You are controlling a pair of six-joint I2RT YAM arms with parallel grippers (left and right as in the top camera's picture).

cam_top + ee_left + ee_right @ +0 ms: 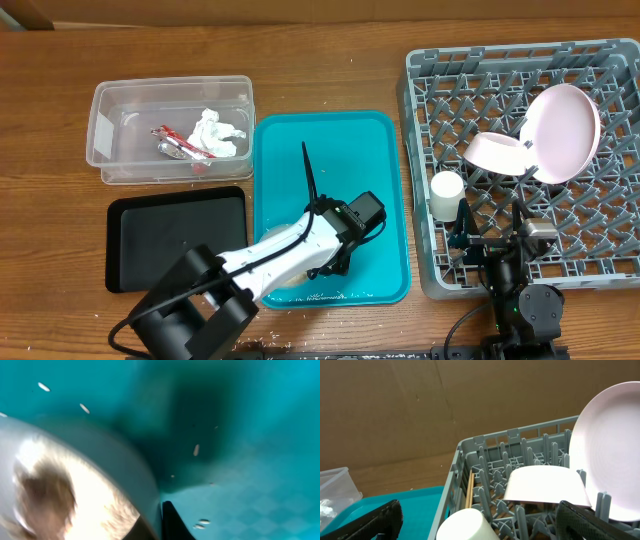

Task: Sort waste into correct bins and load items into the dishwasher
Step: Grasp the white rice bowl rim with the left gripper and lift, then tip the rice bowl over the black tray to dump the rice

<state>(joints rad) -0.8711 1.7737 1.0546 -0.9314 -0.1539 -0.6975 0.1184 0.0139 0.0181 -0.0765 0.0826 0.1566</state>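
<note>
My left gripper (159, 527) is shut on the rim of the small white bowl (75, 485), which holds brown food scraps (45, 497). In the overhead view this gripper (326, 266) and the bowl (283, 279) sit at the near end of the teal tray (380, 150), the bowl mostly hidden under the arm. The grey dish rack (420, 90) holds the whitish plate (568, 130) on edge, the pink bowl (494, 152) and the white cup (446, 188). My right gripper (480, 527) stands open above the rack, just to the right of the cup (465, 525).
The clear tub (105, 165) at the back left holds a crumpled tissue (218, 132) and a red-and-silver wrapper (172, 140). A flat black tray (170, 240) lies in front of it. White crumbs (196, 450) dot the teal tray. Wooden sticks (468, 491) lie inside the rack.
</note>
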